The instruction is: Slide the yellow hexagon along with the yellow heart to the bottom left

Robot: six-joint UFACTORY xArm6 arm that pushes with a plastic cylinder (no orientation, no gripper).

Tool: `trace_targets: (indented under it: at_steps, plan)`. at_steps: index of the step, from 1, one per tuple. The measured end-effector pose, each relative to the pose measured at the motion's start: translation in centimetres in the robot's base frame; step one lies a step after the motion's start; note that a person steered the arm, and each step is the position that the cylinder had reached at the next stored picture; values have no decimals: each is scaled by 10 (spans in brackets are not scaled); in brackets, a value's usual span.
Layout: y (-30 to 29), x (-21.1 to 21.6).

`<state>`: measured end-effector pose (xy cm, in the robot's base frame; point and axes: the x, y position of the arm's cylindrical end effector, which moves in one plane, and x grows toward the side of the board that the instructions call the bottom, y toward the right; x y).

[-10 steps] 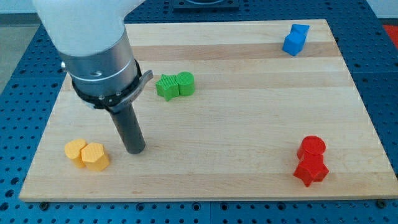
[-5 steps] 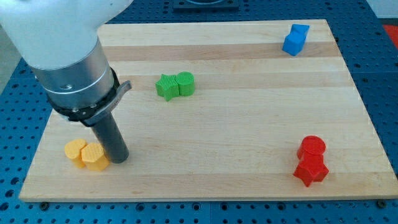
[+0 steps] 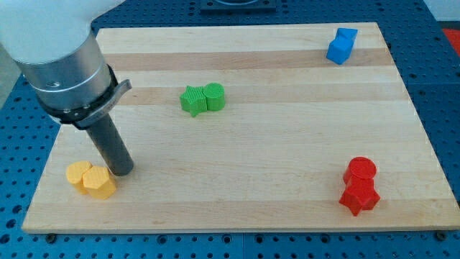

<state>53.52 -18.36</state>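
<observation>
Rod down on the wooden board (image 3: 287, 144), my tip (image 3: 121, 171) presses against the upper right side of the yellow hexagon (image 3: 99, 183), with no gripper to open or close. Touching the hexagon's left is the yellow heart (image 3: 77, 173), both near the view's bottom left corner. Well apart sit two green blocks (image 3: 203, 98), two blue blocks (image 3: 341, 45) and two red blocks (image 3: 359, 185).

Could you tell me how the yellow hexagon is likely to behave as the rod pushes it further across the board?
The yellow hexagon looks low and flat-bottomed, so it should slide rather than roll or tip. My tip sits at its upper right edge, so an off-centre push may turn it. It touches the yellow heart, so both probably move together.
</observation>
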Motion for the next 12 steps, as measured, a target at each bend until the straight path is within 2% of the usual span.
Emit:
trace_targets:
  at_steps: [1,4,6,12]
  plan:
    - [-19,0]
    - [-24,-14]
    - [-64,-16]
    - [-69,-2]
